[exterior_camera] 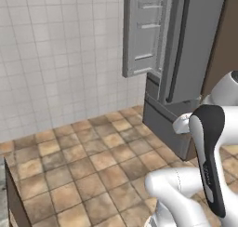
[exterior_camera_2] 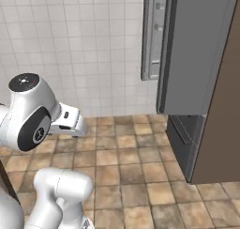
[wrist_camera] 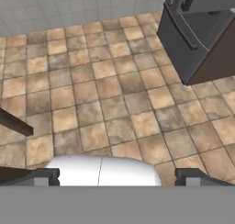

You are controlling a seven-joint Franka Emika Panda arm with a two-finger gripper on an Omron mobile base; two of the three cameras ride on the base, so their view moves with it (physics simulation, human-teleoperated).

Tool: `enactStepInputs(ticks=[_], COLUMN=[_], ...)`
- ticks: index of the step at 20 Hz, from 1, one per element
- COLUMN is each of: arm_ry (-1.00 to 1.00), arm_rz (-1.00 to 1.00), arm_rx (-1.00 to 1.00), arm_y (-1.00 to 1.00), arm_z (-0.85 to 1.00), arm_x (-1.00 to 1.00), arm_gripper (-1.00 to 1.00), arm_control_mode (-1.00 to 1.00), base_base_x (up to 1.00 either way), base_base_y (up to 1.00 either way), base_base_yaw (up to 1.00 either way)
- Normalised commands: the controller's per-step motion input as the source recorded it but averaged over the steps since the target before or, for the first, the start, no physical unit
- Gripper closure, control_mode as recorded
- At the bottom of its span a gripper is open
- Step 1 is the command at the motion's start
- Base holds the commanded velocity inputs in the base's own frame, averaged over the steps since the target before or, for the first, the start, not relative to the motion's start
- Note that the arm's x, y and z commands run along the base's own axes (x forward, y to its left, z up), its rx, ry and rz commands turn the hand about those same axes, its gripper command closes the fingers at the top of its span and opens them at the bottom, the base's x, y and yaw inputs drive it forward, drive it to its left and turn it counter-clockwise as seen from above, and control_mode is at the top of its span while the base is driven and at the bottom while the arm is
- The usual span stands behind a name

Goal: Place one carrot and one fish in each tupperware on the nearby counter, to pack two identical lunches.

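Ahead, matte grey fridge (exterior_camera: 186,49), mottled tiles (exterior_camera: 93,161)

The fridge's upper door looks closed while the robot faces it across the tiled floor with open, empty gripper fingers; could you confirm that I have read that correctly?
Not quite: the upper door of the fridge is swung open, as the left base view shows its shelved inner side. The rest holds: tiled floor lies in between, and the gripper is open and empty.

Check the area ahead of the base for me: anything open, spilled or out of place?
One thing stands out: the fridge's upper door hangs open against the tiled wall, its inner shelves looking bare. The floor tiles show no spill or debris. The gripper is open with nothing between its fingers.
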Motion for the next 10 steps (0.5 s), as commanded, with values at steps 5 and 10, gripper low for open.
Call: enactStepInputs(ticks=[5,10], arm_ry=[0.00,0.00], arm_rz=[0.00,0.00], arm_rx=[0.00,0.00], arm_y=[0.00,0.00], arm_z=[0.00,0.00], arm_x=[0.00,0.00], arm_gripper=[-1.00,-1.00], arm_control_mode=[1.00,1.00], base_base_x=[1.00,0.99], base_base_y=[0.20,0.05], base_base_yaw=[-0.09,-0.30])
